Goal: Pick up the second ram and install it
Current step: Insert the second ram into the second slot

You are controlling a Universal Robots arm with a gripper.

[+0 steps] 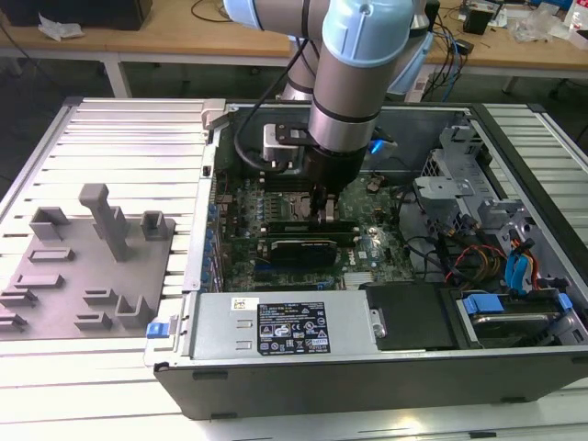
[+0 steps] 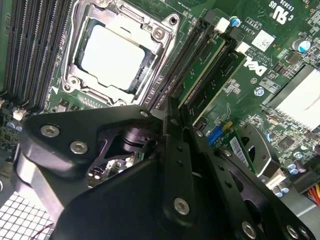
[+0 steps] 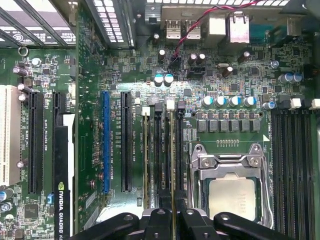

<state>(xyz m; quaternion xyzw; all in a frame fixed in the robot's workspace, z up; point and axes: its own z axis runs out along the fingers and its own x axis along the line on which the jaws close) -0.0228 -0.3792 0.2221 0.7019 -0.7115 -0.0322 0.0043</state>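
The second ram (image 3: 172,150) stands on edge in a memory slot of the motherboard (image 3: 225,65), beside the CPU socket (image 3: 232,195). My gripper (image 3: 173,220) sits over about the middle of it, with the thin stick running between the black fingers (image 3: 159,222). In the exterior view the gripper (image 1: 326,213) reaches straight down inside the open computer case, its tips at the memory slots. The second wrist view has the gripper (image 2: 175,117) with its jaws drawn together over the slots. Another green stick (image 3: 145,150) stands two slots away.
A graphics card (image 1: 294,248) lies just in front of the memory slots. The power supply (image 1: 285,326) fills the case's near side. Drive bays and coloured cables (image 1: 496,248) crowd the exterior view's right. A grey fixture block (image 1: 92,257) rests on the slatted table at the exterior view's left.
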